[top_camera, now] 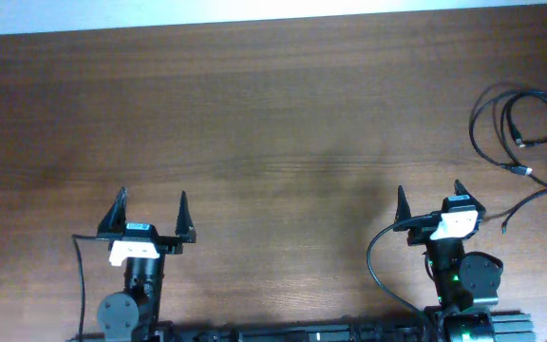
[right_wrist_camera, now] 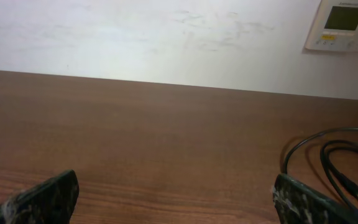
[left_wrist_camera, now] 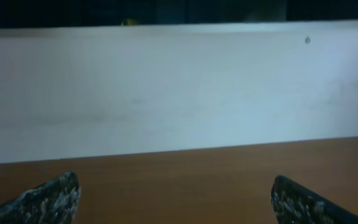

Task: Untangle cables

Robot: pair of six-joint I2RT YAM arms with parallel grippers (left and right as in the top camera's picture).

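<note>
Several thin black cables [top_camera: 525,142] lie in tangled loops at the table's right edge, with small plugs among them. Part of the tangle runs out of the overhead view. In the right wrist view the loops [right_wrist_camera: 328,155] show at the far right. My right gripper [top_camera: 428,202] is open and empty, to the left of and nearer than the cables; in its wrist view [right_wrist_camera: 176,196] nothing lies between the fingers. My left gripper [top_camera: 151,207] is open and empty at the front left, far from the cables; its wrist view [left_wrist_camera: 174,198] shows mostly white wall above bare table.
The brown wooden table [top_camera: 254,123] ends at a white wall [left_wrist_camera: 179,87] at the back. A wall thermostat panel [right_wrist_camera: 347,23] hangs at the upper right of the right wrist view. Both arm bases sit at the front edge.
</note>
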